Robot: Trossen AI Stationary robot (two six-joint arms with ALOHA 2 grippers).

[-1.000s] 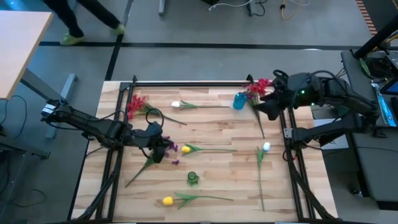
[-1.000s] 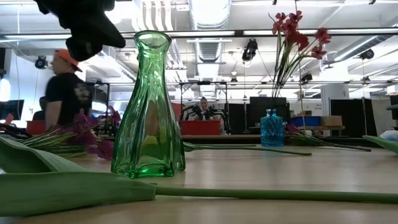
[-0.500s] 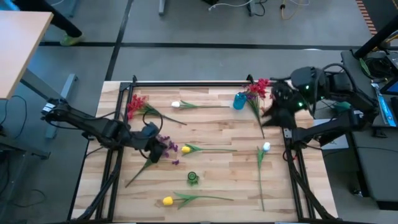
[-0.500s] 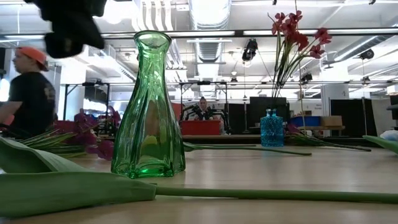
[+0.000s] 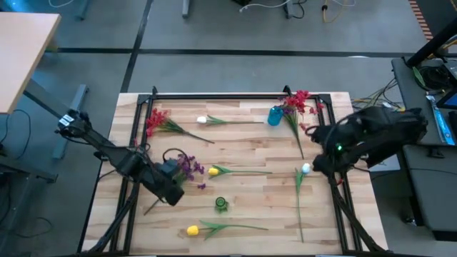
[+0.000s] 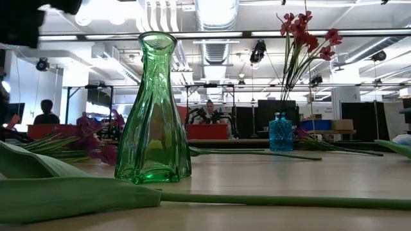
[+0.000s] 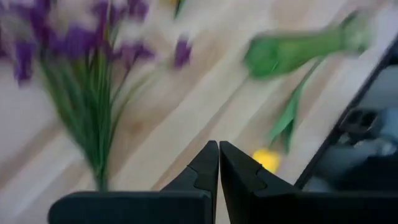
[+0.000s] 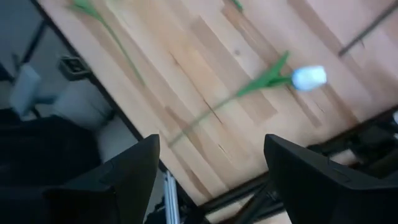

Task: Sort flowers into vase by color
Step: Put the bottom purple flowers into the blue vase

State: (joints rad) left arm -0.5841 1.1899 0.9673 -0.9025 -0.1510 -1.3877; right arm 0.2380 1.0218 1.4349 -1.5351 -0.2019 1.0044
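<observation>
Two vases, eight flowers, two grippers.
Red flowers [image 5: 296,102] stand in the blue vase [image 5: 275,116], upper right; the green vase [image 5: 221,205] stands lower centre; left gripper [image 7: 218,163] pinched together, right gripper [image 8: 211,168] spread apart.

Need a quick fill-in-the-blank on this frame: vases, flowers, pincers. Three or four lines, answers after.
1. The red flowers stand in the ____ vase.
2. The green vase holds ____ flowers.
3. The left pincer is ____, with purple flowers lying beside it.
4. The right pincer, open, hovers above a tulip with a ____ bud.

Missing words: blue; no; shut; white
</observation>
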